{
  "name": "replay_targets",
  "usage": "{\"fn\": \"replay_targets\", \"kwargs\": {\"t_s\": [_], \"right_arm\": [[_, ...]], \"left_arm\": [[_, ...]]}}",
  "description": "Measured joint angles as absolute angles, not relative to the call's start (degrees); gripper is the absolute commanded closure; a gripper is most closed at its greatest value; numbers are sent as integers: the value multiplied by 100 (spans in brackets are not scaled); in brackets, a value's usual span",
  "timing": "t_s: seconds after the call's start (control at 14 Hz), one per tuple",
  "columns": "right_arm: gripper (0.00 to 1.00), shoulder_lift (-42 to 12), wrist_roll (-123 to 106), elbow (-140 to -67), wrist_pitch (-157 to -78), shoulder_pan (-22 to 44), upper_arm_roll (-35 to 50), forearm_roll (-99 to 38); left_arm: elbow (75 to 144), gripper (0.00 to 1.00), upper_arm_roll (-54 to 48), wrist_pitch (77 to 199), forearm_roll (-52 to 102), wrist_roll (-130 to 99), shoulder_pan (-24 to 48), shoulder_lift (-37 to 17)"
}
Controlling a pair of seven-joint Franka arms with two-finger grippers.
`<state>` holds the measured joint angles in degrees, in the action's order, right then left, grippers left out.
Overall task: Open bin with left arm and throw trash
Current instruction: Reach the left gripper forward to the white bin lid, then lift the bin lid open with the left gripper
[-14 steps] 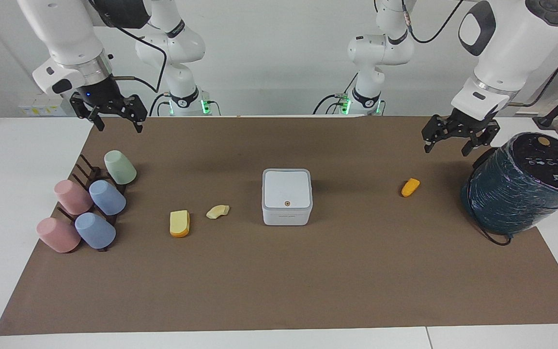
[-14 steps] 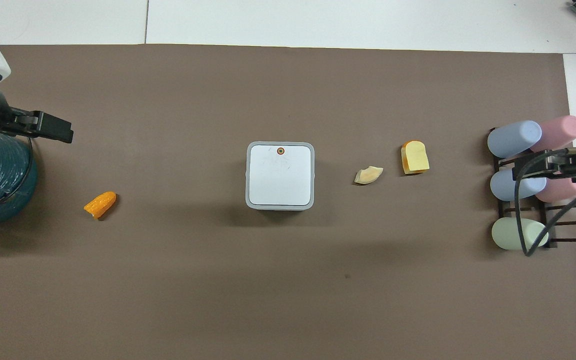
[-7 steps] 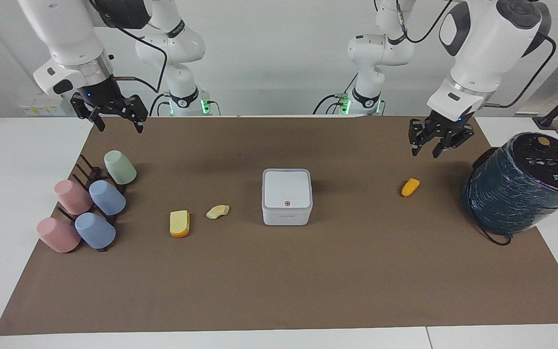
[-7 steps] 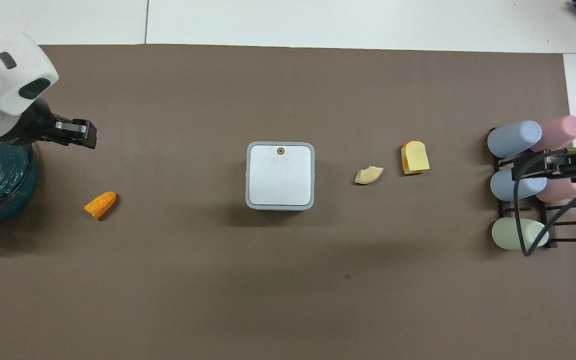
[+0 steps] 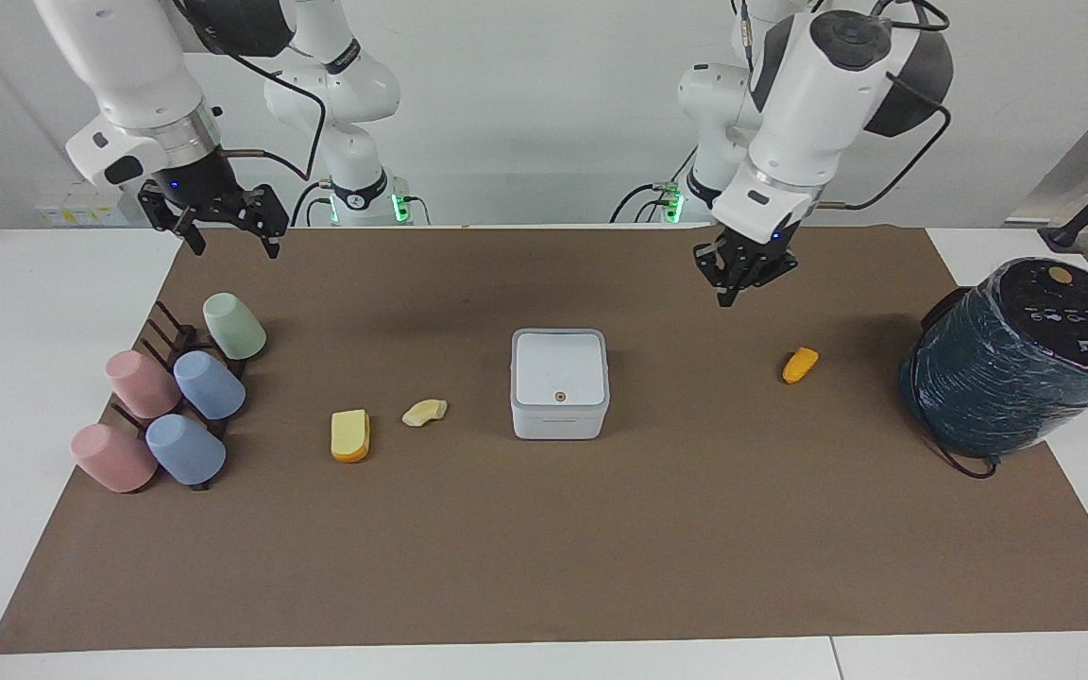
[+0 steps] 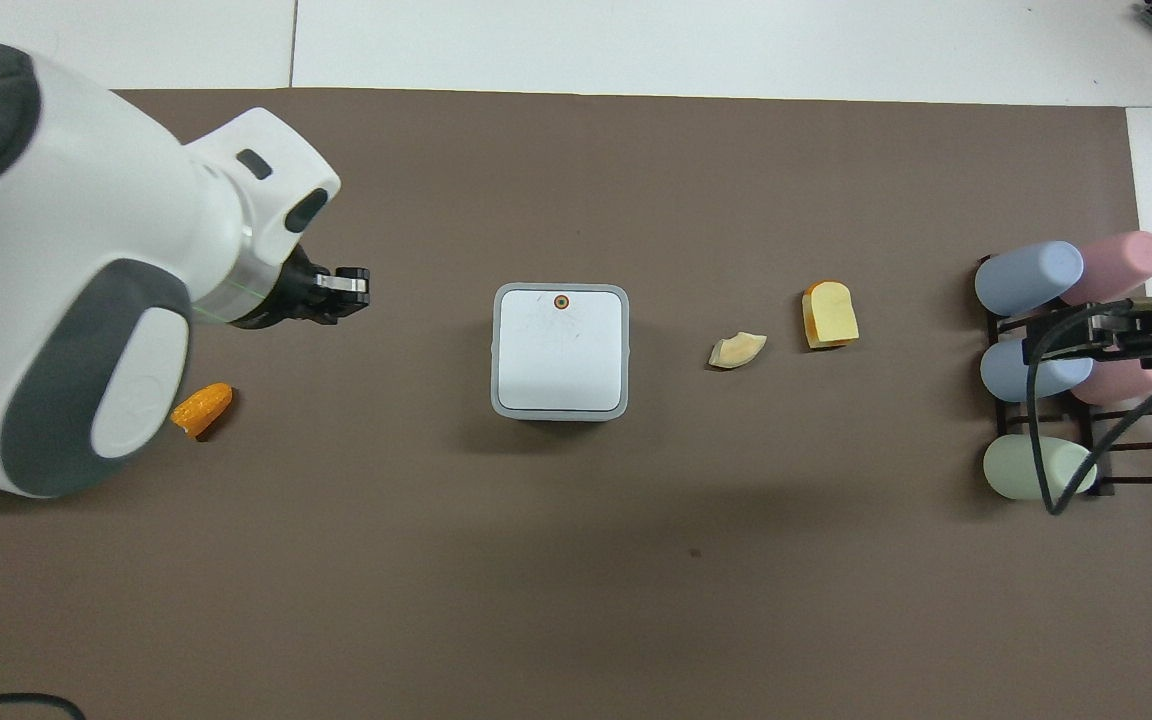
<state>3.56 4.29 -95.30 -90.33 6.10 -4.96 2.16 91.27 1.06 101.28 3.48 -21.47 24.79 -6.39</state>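
- Bin [image 5: 559,382] [image 6: 560,350]: small white square box standing mid-way along the brown mat [image 5: 544,567] that covers the surface. Its flat lid lies closed, with the orange dot at the lid edge farther from the robots.
- Left hand [image 5: 738,283] [image 6: 341,292]: raised in the air over bare mat, between the bin and the small orange scrap [image 5: 800,365] [image 6: 201,409], touching neither. Fingers drawn narrow, close together, holding nothing.
- Right hand [image 5: 223,227] [image 6: 1101,335]: hangs in the air over the cup rack at the right arm's end of the surface. Fingers spread wide, empty. This arm waits.
- Trash: the small orange scrap lies toward the left arm's end, between the bin and the dark-teal cylinder [image 5: 1016,359]. The pale cream curved piece [image 5: 425,412] [image 6: 737,351] and the yellow-orange wedge [image 5: 350,435] [image 6: 829,315] lie on the mat toward the right arm's end, the cream piece closer to the bin, the wedge just beside it. All three are apart from the bin.
- Cups [image 5: 166,401] [image 6: 1066,360]: five pastel cups, pink, blue and green, lying tilted on a dark rack.
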Motion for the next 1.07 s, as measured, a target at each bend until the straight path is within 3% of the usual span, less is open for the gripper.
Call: {"fn": "replay_targets", "kwargs": {"t_s": [0.43, 1.07], "right_arm": [[0, 356, 437, -9524, -9033, 617, -464, 220], [0, 360, 485, -9493, -9039, 102, -63, 220]], "left_arm": [[9393, 100, 97, 11604, 794, -3098, 3188, -1158], [9864, 100, 100, 13009, 1003, -3250, 3410, -1601]]}}
